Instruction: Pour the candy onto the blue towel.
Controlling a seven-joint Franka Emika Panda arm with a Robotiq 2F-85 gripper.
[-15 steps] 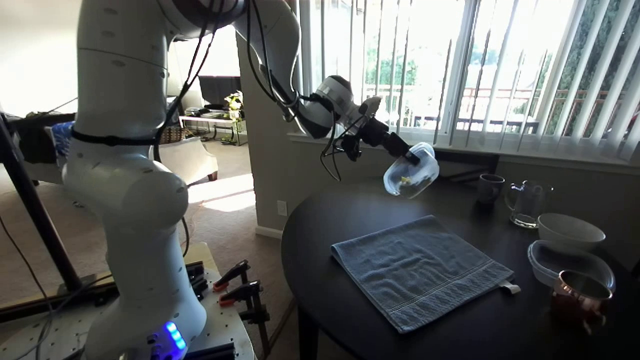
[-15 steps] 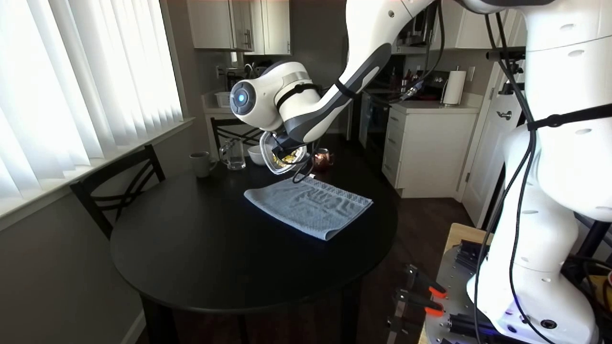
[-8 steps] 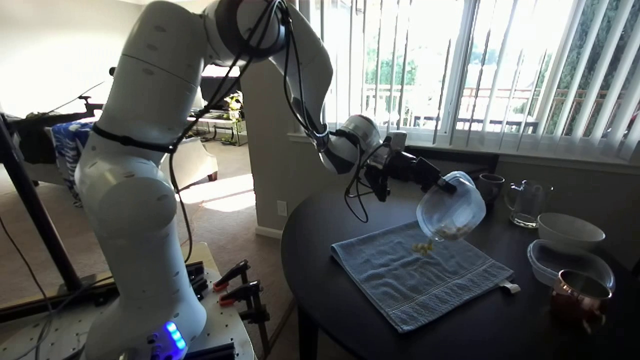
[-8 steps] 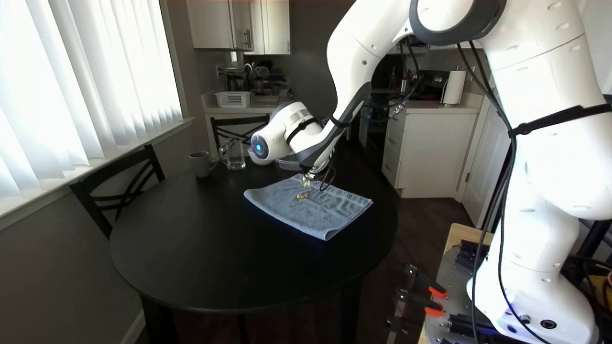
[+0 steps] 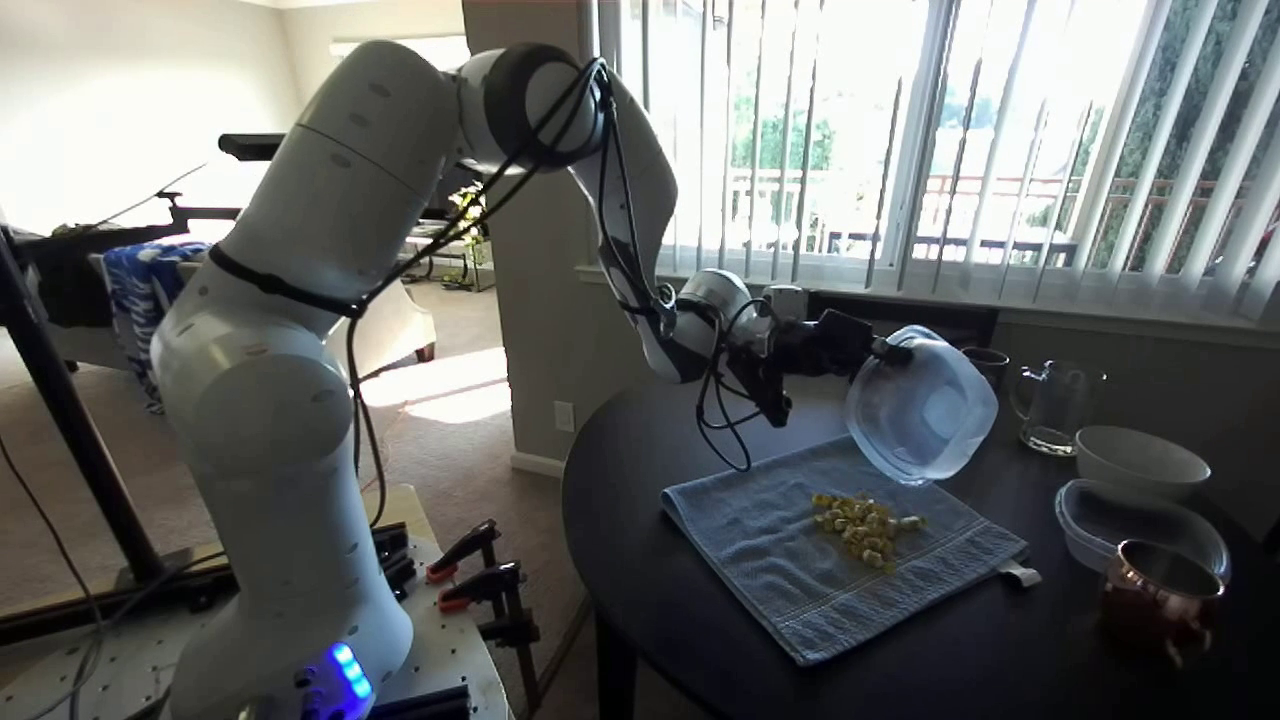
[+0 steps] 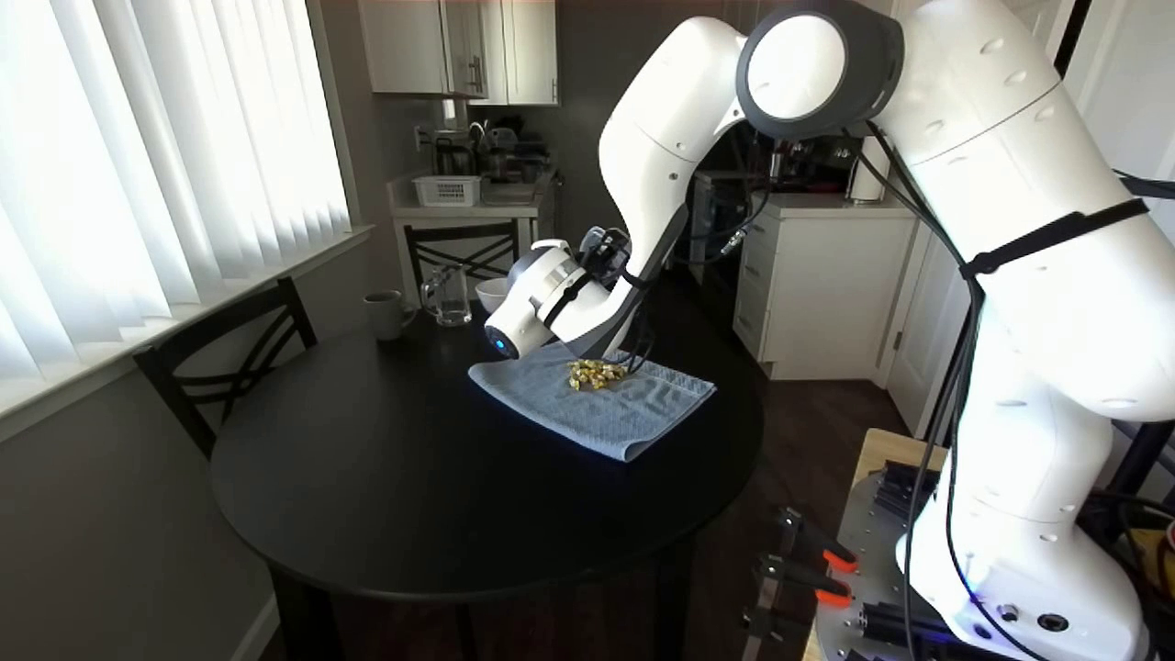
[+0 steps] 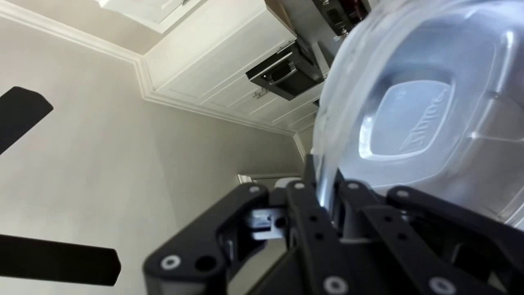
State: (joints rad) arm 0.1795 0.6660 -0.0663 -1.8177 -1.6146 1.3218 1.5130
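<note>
The candy (image 5: 862,528) lies in a loose yellowish pile on the blue towel (image 5: 770,565); the candy (image 6: 595,374) and the towel (image 6: 597,427) show in both exterior views. My gripper (image 5: 893,352) is shut on the rim of a clear plastic container (image 5: 922,410), which is tipped on its side above the towel's far right part. In the wrist view, the container (image 7: 409,119) has its rim between the fingertips of my gripper (image 7: 325,180), and no candy shows on its visible inner surface. The arm hides the gripper and container in an exterior view.
On the dark round table (image 6: 413,496) stand a grey mug (image 6: 384,317), a glass mug (image 5: 1065,410), a white bowl (image 5: 1140,462), another plastic container (image 5: 1075,535) and a copper mug (image 5: 1160,600). A chair (image 6: 234,358) stands by the window.
My gripper has moved out over the towel with the container, tipping it further. The candy has fallen out of the container and now lies in a pile on the towel.
</note>
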